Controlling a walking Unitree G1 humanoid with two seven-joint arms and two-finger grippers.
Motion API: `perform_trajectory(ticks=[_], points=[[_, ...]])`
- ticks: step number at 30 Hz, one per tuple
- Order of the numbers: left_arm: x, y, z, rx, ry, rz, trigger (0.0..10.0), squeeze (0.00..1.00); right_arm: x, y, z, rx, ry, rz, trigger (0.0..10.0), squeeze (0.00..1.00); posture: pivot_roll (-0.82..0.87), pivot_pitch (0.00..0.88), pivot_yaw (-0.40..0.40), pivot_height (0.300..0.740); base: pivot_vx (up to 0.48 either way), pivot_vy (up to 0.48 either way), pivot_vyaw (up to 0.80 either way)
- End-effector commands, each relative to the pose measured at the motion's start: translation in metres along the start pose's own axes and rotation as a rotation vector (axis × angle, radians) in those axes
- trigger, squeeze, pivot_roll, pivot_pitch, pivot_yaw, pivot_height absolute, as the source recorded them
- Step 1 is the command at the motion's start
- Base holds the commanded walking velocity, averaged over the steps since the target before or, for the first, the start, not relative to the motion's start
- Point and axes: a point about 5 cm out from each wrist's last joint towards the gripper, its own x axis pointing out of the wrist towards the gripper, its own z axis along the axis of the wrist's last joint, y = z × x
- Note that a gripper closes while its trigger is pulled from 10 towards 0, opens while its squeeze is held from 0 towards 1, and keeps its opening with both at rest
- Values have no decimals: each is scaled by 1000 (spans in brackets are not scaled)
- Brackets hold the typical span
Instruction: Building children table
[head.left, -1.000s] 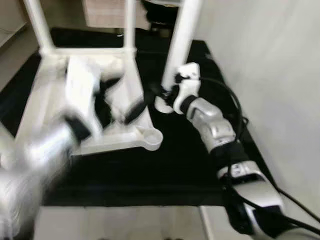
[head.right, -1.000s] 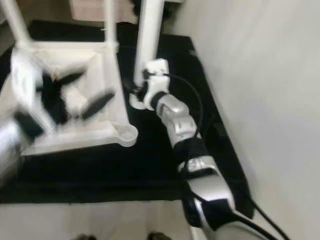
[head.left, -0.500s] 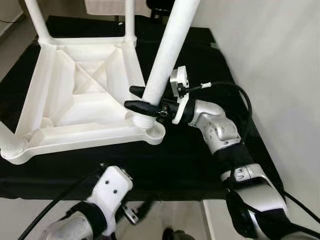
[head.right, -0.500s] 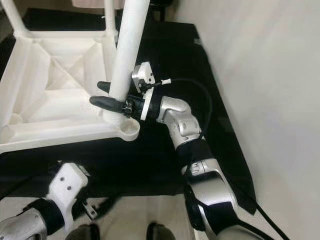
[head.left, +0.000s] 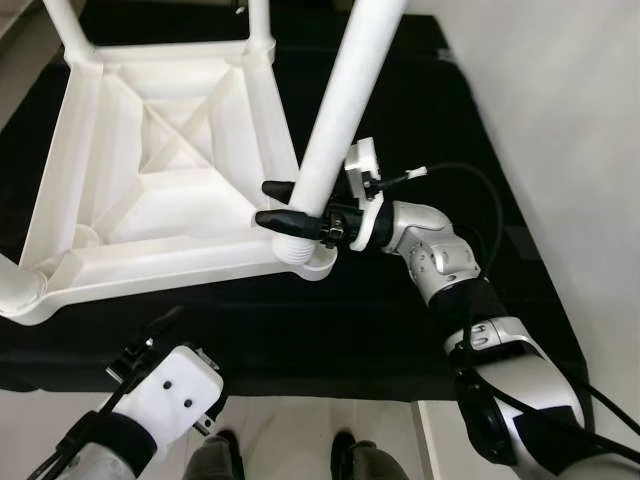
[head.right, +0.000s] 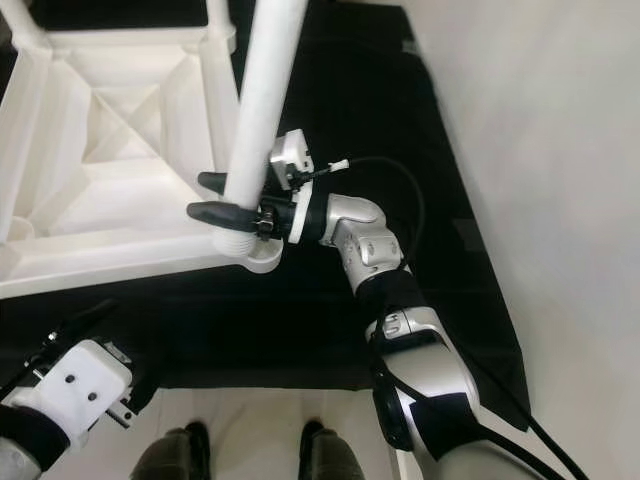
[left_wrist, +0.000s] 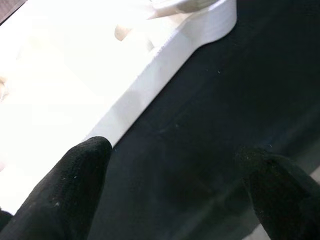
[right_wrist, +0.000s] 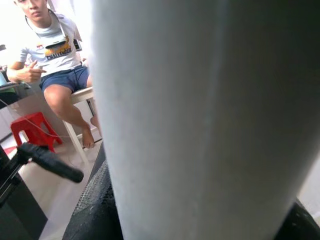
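The white plastic table (head.left: 150, 190) lies upside down, a tilted white leg (head.left: 340, 105) at its near corner socket.

A black mat (head.left: 400, 330) covers the work table, ending at a pale wall (head.left: 560, 120); pale flooring (head.right: 250, 420) shows at its near edge; a seated person (right_wrist: 55, 65) sits beside a red stool (right_wrist: 30, 132).

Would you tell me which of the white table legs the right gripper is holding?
The right gripper holds the thick leg at the corner socket nearest the robot, leaning rather than upright. The other legs stand at the far corners and near left corner of the upturned tabletop, untouched.
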Motion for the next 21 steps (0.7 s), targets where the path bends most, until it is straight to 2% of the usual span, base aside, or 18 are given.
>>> perform_trajectory(ticks=[1, 6, 7, 8, 10, 11, 12, 16, 21], points=[[-7, 0, 7, 3, -22, 0, 10000, 0, -2, -1, 4, -38, -9, 12, 10000, 0, 39, 408, -74, 740, 0, 0, 0], [-11, 4, 8, -24, -25, 7, 10000, 0, -2, -3, 6, -73, 1, -3, 10000, 0, 40, 422, -74, 740, 0, 0, 0], [-13, 4, 8, -67, -30, 0, 10000, 0, -3, -5, 9, -99, 9, -5, 10000, 0, 40, 438, -77, 740, 0, 0, 0], [-13, 4, 8, -67, -30, 0, 10000, 0, -3, -5, 9, -99, 9, -5, 10000, 0, 40, 438, -77, 740, 0, 0, 0], [-18, 0, 10, -170, -48, -45, 10000, 0, -7, -8, 14, -129, 16, 2, 10000, 0, 41, 455, -81, 740, 0, 0, 0], [-18, 0, 10, -170, -48, -45, 10000, 0, -7, -8, 14, -129, 16, 2, 10000, 0, 41, 455, -81, 740, 0, 0, 0], [-20, -2, 11, -211, -58, -59, 10000, 0, -8, -8, 16, -141, 23, 12, 10000, 0, 40, 460, -80, 740, 0, 0, 0], [-20, -2, 12, -227, -64, -67, 10000, 0, -9, -8, 16, -145, 30, 28, 10000, 0, 38, 466, -80, 740, 0, 0, 0], [-22, -4, 13, -245, -80, -87, 10000, 0, -12, 2, 11, -134, 77, 163, 10000, 0, 42, 476, -80, 740, 0, 0, 0]])
